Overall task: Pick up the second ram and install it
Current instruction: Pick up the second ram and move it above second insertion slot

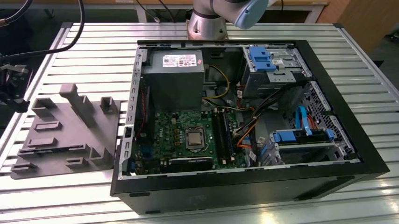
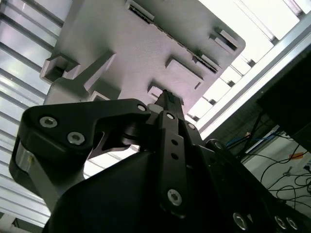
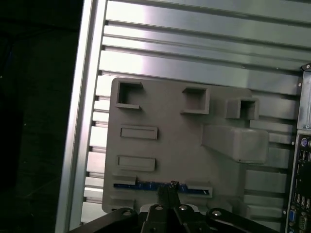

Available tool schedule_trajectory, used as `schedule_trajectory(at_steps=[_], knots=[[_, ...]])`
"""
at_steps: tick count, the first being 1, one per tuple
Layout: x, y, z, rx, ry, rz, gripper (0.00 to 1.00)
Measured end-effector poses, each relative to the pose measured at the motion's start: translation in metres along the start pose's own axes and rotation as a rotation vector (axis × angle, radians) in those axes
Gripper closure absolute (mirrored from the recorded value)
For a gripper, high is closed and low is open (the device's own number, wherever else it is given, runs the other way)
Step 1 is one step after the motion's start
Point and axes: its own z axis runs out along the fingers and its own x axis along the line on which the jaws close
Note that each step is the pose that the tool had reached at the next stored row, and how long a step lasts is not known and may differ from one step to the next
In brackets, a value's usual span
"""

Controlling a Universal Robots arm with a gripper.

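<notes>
The second ram lies on its long edge in a narrow slot of a grey holder plate. In the first wrist view it appears as a thin dark strip with some blue along it. The holder plate rests on the slatted metal desk, close to the desk edge on the exterior view's left, and it carries several raised blocks and open pockets. Just beside it, toward the middle of the desk, stands an open black computer case with a green motherboard inside. The pincer hangs above the holder plate, over the slot where the ram sits. In both wrist views its two fingers are pressed together (I see nothing held between them), so the pincer is clenched and empty. The line from finger to finger runs along the length of the ram. I cannot tell from these views how high the tips are above the board, but they do not grasp it.
</notes>
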Motion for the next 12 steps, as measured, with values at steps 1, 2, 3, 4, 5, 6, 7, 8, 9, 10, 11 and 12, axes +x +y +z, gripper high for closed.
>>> schedule_trajectory(at_steps=[1, 2, 3, 4, 5, 6, 7, 8, 9, 10, 11, 12], knots=[[0.0000, 0.0000, 0.0000, -0.0002, 0.0001, -0.008, 0.89], [0.0000, 0.0000, 0.0000, -0.0005, 0.0002, -0.016, 0.89], [0.0000, 0.0000, 0.0000, -0.0007, 0.0004, -0.025, 0.89], [0.0000, 0.0000, 0.0000, -0.0009, 0.0006, -0.034, 0.89], [0.0000, 0.0000, 0.0000, -0.0011, 0.0007, -0.041, 0.89], [0.0000, 0.0000, 0.0000, -0.0014, 0.0007, -0.050, 0.89], [0.0000, 0.0000, 0.0000, -0.0015, 0.0008, -0.058, 0.89], [0.0000, 0.0000, 0.0000, -0.0018, 0.0010, -0.066, 0.89], [0.0000, 0.0000, 0.0000, -0.0020, 0.0010, -0.073, 0.89], [0.0000, 0.0000, 0.0000, -0.0022, 0.0012, -0.081, 0.89], [0.0000, 0.0000, 0.0000, -0.0024, 0.0013, -0.089, 0.89], [0.0000, 0.0000, 0.0000, -0.0026, 0.0014, -0.096, 0.89]])
